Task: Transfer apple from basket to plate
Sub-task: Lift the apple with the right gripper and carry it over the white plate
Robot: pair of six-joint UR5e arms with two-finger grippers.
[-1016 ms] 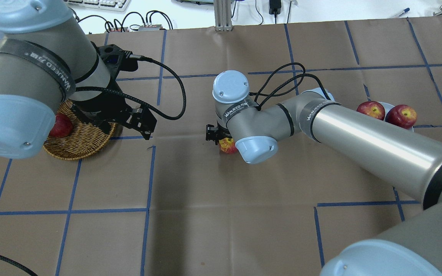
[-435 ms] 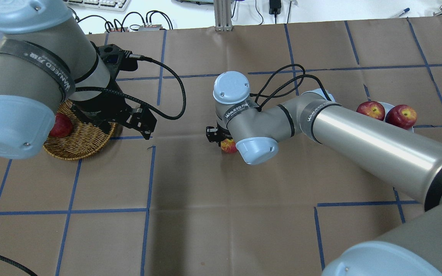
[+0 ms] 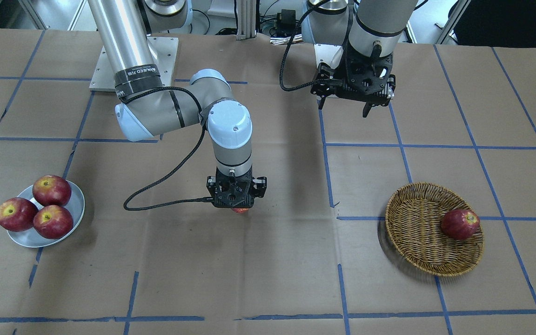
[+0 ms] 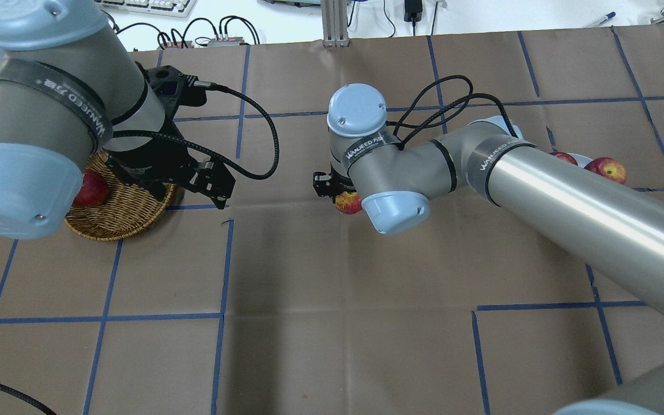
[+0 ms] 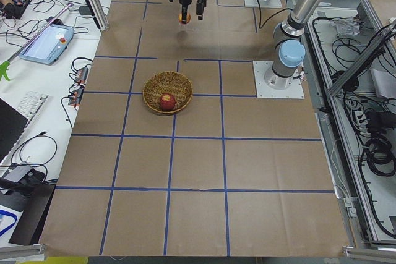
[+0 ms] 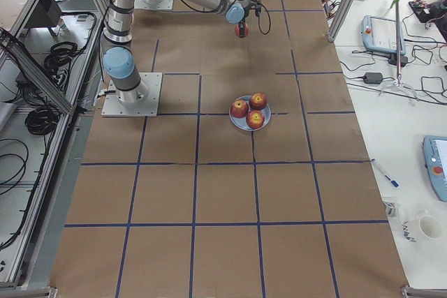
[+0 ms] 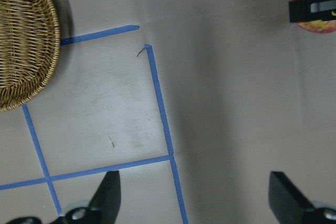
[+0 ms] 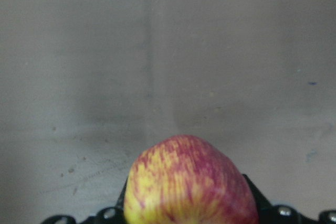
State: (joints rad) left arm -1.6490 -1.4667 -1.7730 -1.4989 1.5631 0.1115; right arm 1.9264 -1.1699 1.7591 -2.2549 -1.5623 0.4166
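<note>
My right gripper (image 3: 237, 208) is shut on the pale red, yellow-streaked apple (image 8: 189, 182) and holds it above the paper at mid-table. The apple also shows in the overhead view (image 4: 348, 203) and the front view (image 3: 240, 210). The wicker basket (image 3: 412, 232) sits on my left side with one dark red apple (image 3: 459, 224) in it. The grey plate (image 3: 76, 204) is on my right side and carries three deep-red apples. My left gripper (image 3: 344, 109) is open and empty, raised beside the basket (image 7: 26, 51).
Brown paper with blue tape lines covers the table. The three apples (image 3: 35, 209) fill most of the plate. The right arm's cable (image 3: 156, 186) loops down near the table beside the wrist. Keyboards and cables lie beyond the table's far edge (image 4: 147, 6).
My right gripper has risen with the apple and shifted slightly toward the plate side. The left arm has not moved.
</note>
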